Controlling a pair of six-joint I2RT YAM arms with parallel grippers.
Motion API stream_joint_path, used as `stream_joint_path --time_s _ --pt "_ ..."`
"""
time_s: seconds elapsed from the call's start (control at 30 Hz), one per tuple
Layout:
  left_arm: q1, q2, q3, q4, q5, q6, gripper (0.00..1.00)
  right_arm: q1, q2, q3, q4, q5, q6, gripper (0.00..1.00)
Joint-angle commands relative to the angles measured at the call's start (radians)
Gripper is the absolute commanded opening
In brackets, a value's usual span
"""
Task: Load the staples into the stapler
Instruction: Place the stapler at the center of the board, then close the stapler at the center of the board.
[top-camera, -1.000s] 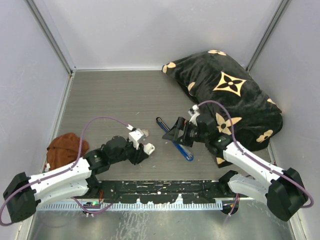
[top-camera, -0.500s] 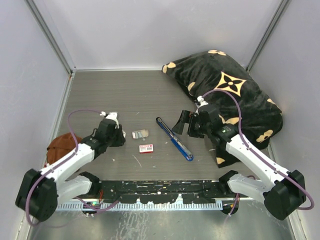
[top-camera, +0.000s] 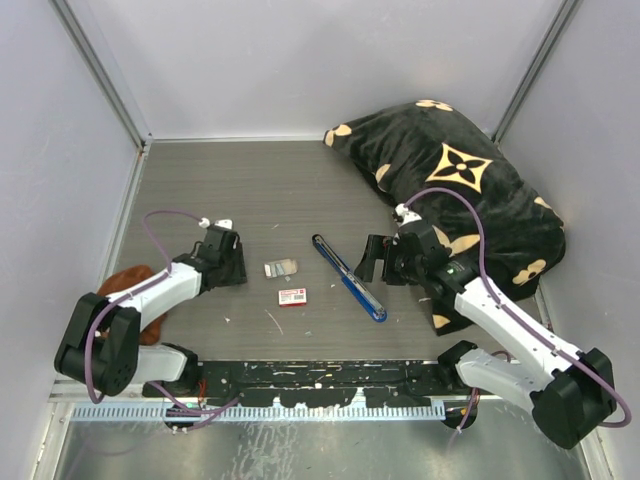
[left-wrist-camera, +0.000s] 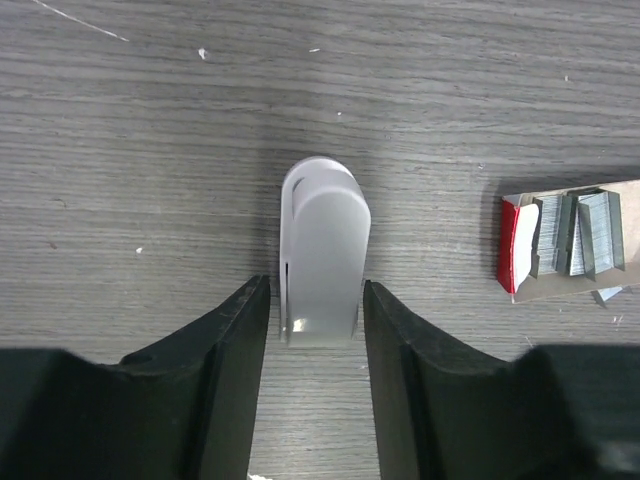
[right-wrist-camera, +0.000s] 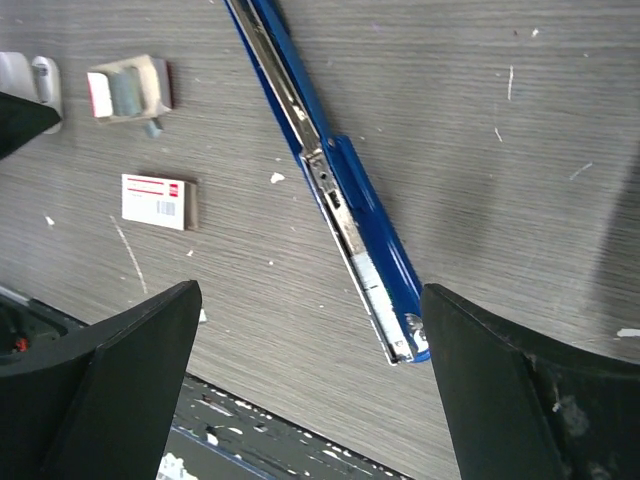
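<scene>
Left gripper (left-wrist-camera: 316, 300) straddles a white piece (left-wrist-camera: 322, 250) on the table, fingers tight beside it; can't tell if it's pinched. Right gripper (right-wrist-camera: 308, 300) is spread wide, empty, above the stapler (right-wrist-camera: 345, 200), which lies opened flat mid-table. Staples (left-wrist-camera: 585, 232) sit in an open tray (left-wrist-camera: 565, 291) left of the stapler, with the red-white box (top-camera: 293, 296) just nearer.

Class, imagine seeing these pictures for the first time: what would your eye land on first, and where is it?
A big black cushion with gold flower prints fills the far right corner of the table. At mid-table a blue stapler lies opened out flat, its silver channel showing, just left of the wide-open right end effector. The silvery staples lie further left.
</scene>
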Motion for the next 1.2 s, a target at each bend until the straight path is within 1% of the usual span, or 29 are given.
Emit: stream_joint_path --time_s 0.0,0.13,0.23,0.3,0.4,0.47,0.63,0.7,0.77,0.9,0.93,0.97,1.0,1.07,1.1,1.17 --pt "0.005 0.012 0.023 0.043 0.012 -0.004 0.48 0.000 0.026 -0.022 0.007 0.025 -0.107 0.95" --pt "0.007 0.013 0.024 0.035 0.027 -0.005 0.62 0.001 0.043 -0.048 0.028 0.015 -0.156 0.94" --pt "0.008 -0.005 0.032 0.014 0.035 -0.005 0.69 0.002 0.051 -0.054 0.049 -0.004 -0.182 0.94" --pt "0.008 -0.024 0.047 -0.016 0.033 -0.005 0.72 0.003 0.062 -0.060 0.067 -0.015 -0.193 0.94" --pt "0.009 -0.098 0.081 -0.074 0.017 -0.004 0.81 0.015 0.089 -0.054 0.087 -0.019 -0.204 0.93" --pt "0.009 -0.135 0.106 -0.116 0.014 0.001 0.84 0.033 0.112 -0.047 0.074 0.004 -0.201 0.92" --pt "0.009 -0.236 0.137 -0.155 0.081 0.013 0.85 0.128 0.144 -0.057 0.031 0.095 -0.167 0.91" --pt "0.009 -0.257 0.144 -0.152 0.144 0.020 0.85 0.167 0.155 -0.057 0.002 0.136 -0.144 0.91" --pt "0.009 -0.261 0.149 -0.126 0.221 0.012 0.82 0.205 0.159 -0.065 -0.017 0.185 -0.114 0.90" --pt "-0.008 -0.207 0.158 -0.044 0.366 -0.043 0.73 0.236 0.166 -0.081 0.011 0.218 -0.102 0.88" --pt "-0.025 -0.185 0.169 -0.033 0.374 -0.047 0.72 0.238 0.171 -0.082 0.025 0.229 -0.106 0.87" --pt "-0.047 -0.163 0.181 -0.027 0.376 -0.047 0.71 0.239 0.179 -0.079 0.044 0.245 -0.112 0.84" --pt "-0.066 -0.137 0.193 -0.022 0.371 -0.047 0.71 0.240 0.189 -0.076 0.073 0.266 -0.118 0.79" --pt "-0.107 -0.105 0.217 -0.014 0.372 -0.050 0.71 0.240 0.209 -0.067 0.123 0.290 -0.132 0.76" --pt "-0.124 -0.094 0.226 -0.008 0.373 -0.054 0.70 0.240 0.219 -0.059 0.146 0.325 -0.142 0.75" --pt "-0.152 -0.079 0.235 0.013 0.378 -0.068 0.70 0.240 0.254 -0.036 0.188 0.341 -0.165 0.74"
